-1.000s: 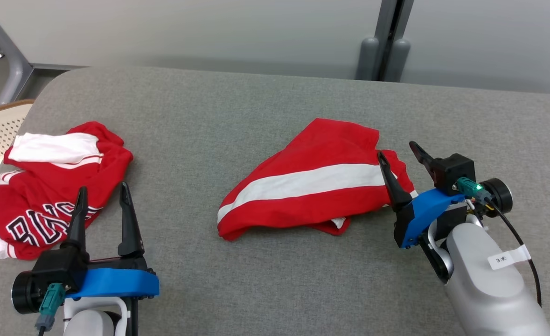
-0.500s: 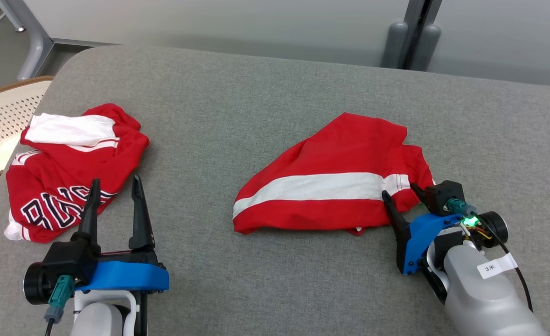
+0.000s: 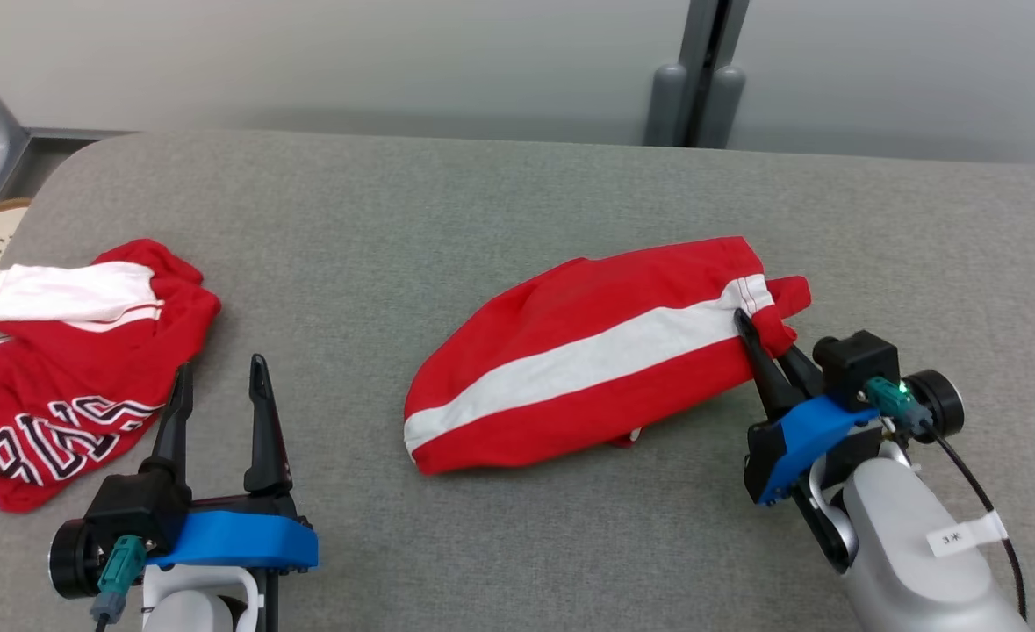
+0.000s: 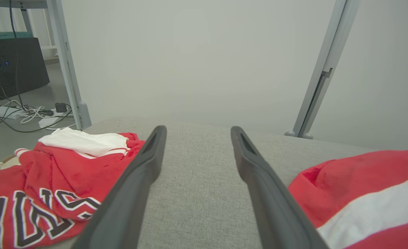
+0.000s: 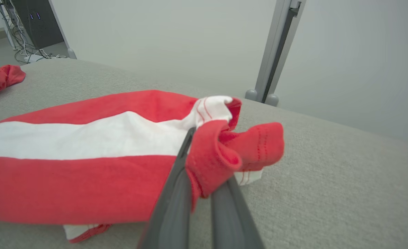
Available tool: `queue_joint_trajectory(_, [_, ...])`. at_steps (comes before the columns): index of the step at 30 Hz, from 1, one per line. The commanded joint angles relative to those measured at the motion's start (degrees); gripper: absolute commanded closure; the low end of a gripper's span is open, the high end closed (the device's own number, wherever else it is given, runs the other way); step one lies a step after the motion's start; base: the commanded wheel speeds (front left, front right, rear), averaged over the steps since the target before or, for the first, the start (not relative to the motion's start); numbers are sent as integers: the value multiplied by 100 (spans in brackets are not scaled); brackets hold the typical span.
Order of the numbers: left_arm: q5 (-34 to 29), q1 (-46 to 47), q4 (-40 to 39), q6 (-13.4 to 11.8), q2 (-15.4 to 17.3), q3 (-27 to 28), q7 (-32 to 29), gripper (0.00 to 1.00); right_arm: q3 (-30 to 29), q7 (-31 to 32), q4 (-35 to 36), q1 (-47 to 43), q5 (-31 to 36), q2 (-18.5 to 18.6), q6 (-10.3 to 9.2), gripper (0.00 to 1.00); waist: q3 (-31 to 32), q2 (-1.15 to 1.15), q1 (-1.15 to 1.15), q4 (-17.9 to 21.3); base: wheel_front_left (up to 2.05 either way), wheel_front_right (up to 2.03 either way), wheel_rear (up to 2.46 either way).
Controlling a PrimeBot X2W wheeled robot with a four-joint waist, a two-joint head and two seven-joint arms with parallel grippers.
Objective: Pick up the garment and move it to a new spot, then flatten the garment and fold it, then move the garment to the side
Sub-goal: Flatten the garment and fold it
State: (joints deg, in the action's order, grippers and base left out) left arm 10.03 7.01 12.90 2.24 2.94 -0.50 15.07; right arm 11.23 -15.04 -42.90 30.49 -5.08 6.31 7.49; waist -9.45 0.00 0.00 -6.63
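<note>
Now your right gripper [image 3: 761,338] has its jaws pressed together on the right end of the garment [image 3: 587,369], pinching a bunched fold of red hem. In the right wrist view the cloth wraps between and over the two fingers, and a red tab sticks out past them. Your left gripper [image 3: 221,367] has its jaws wide apart with nothing between them, pointing across the table just beside the second garment [image 3: 69,386].

The garment lies right of the middle of the grey padded table [image 3: 482,202]. You see a long red shape crossed lengthwise by one broad white band, the gripped end angled toward the far side and the rounded left end nearer you. A scrap of trim peeks out under its near edge.

The second garment, red with black-and-white lettering and a white panel, sits crumpled at the table's left edge, well apart. You have open grey surface between the two, along the far strip toward the post [image 3: 697,79], and right of the gripped end.
</note>
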Motion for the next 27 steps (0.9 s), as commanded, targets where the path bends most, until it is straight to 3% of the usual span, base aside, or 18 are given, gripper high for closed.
queue_joint_trajectory(1, [9,-27,6,7,-9,30,15,0,6,-20,145,-163,-3,65,1,100,133,0,0,166,0,0,0])
queue_joint_trajectory(8, [57,-152,76,32,-6,-72,15,0,-193,-21,1193,-1391,-82,298,1,100,275,0,0,539,0,0,0])
queue_joint_trajectory(16, [58,-181,103,52,-6,-128,15,0,-979,-22,1195,-2229,-55,384,1,100,320,0,0,767,0,0,0])
queue_joint_trajectory(17, [54,-183,115,60,-6,-132,15,0,-1072,-22,1206,-2223,-41,356,1,71,326,0,0,781,0,0,0])
queue_joint_trajectory(18, [53,-183,138,66,-5,-126,15,0,-1190,-22,1190,-2233,-28,281,1,0,345,0,0,804,0,0,0])
queue_joint_trajectory(27, [10,-212,137,102,-6,-122,15,0,-1559,-22,2422,-2227,125,-135,1,0,402,0,0,821,0,0,0])
